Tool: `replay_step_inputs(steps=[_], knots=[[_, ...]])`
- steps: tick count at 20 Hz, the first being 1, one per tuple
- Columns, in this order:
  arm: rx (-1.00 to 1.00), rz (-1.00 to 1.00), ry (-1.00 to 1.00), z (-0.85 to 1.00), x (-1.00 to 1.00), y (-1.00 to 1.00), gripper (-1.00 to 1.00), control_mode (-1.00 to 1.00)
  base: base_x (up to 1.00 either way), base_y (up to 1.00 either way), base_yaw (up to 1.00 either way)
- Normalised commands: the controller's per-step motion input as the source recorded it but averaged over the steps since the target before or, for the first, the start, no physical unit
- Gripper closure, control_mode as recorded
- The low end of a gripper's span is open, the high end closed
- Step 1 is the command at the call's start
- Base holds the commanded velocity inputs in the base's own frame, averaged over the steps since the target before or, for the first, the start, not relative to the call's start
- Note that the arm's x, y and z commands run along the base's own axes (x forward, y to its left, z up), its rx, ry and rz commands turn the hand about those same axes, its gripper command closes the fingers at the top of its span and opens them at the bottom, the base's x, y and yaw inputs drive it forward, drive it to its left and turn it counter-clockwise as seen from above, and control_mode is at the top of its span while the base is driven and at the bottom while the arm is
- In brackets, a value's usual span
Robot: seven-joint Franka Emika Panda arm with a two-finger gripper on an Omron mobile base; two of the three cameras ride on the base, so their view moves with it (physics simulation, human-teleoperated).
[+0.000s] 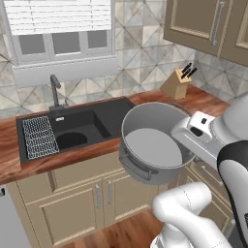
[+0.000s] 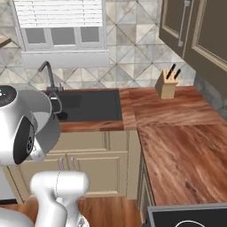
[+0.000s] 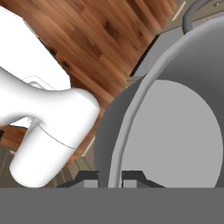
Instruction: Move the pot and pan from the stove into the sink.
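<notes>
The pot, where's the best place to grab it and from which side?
By the rim wall, from above its open mouth, one finger inside and one outside. The pot is deep with thin upright walls, and the gripper already pinches that rim so; its loop handles look small.

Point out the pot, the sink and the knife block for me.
pot (image 1: 151, 147): left base view, on its pale inner floor.
sink (image 1: 114, 114): left base view, on the black right-hand basin.
knife block (image 2: 166, 86): right base view, on the wooden block's front face.
</notes>
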Motion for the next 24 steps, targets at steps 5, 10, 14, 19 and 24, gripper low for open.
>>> replay_step_inputs(steps=[5, 10, 14, 19, 24], knots=[[0.0, 0.0, 0.0, 0.0, 0.0, 0.0, 1.0, 1.0, 0.66, 0.0, 0.0], [0.0, 0.0, 0.0, 0.0, 0.0, 0.0, 1.0, 1.0, 0.62, 0.0, 0.0], [0.0, 0.0, 0.0, 0.0, 0.0, 0.0, 1.0, 1.0, 0.61, 0.0, 0.01], [0.0, 0.0, 0.0, 0.0, 0.0, 0.0, 1.0, 1.0, 0.52, 0.0, 0.0], [0.0, 0.0, 0.0, 0.0, 0.09, 0.01, 1.0, -1.0, 0.03, 0.0, 0.0]])
